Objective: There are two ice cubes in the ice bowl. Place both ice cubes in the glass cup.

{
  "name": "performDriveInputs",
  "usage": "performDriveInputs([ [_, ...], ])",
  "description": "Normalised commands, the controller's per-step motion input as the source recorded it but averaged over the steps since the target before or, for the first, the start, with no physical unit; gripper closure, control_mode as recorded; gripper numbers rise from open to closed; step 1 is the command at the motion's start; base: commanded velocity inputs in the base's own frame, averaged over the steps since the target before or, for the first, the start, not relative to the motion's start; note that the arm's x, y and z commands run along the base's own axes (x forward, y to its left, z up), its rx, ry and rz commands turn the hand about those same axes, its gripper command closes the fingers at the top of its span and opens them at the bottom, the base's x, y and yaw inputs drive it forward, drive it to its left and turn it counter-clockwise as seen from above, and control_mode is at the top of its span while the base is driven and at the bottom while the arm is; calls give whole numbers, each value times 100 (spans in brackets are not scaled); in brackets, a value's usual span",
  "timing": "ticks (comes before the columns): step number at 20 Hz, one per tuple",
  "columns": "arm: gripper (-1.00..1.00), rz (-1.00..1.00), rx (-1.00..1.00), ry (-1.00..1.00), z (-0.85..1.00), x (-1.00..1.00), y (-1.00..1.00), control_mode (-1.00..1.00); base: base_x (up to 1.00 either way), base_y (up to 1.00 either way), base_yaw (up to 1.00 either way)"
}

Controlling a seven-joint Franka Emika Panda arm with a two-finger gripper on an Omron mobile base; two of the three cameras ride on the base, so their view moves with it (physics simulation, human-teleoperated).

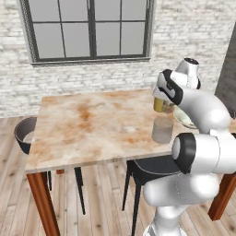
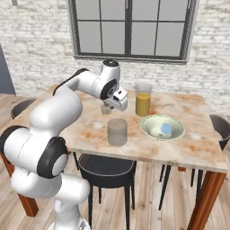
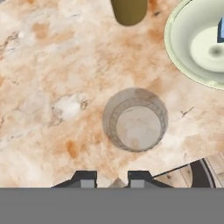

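Observation:
The glass cup (image 2: 117,132) (image 1: 162,130) stands empty near the table's front edge. In the hand view the glass cup (image 3: 135,120) lies just ahead of the fingertips. My gripper (image 2: 107,109) (image 3: 113,180) hovers above the table behind the cup. Its jaws stand narrow around a small pale ice cube (image 3: 117,182). The ice bowl (image 2: 148,123) (image 3: 175,48) (image 1: 184,119) sits right of the cup. One blue ice cube (image 2: 166,129) (image 3: 220,31) rests inside it.
A taller glass (image 2: 143,99) (image 1: 158,105) (image 3: 129,11), orange in its lower half, stands behind the bowl, close to my hand. The marble table (image 1: 92,124) is bare on its left half. Dark chairs (image 2: 108,173) (image 1: 25,133) stand at the front and the left end.

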Motion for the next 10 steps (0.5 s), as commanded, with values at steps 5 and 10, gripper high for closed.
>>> performDriveInputs([
  [5, 100, 0, -5, 0, -11, 11, -2, -100, 0, 0, 0],
  [10, 100, 0, -24, 0, -47, 0, 0, -100, 0, 0, 0],
])
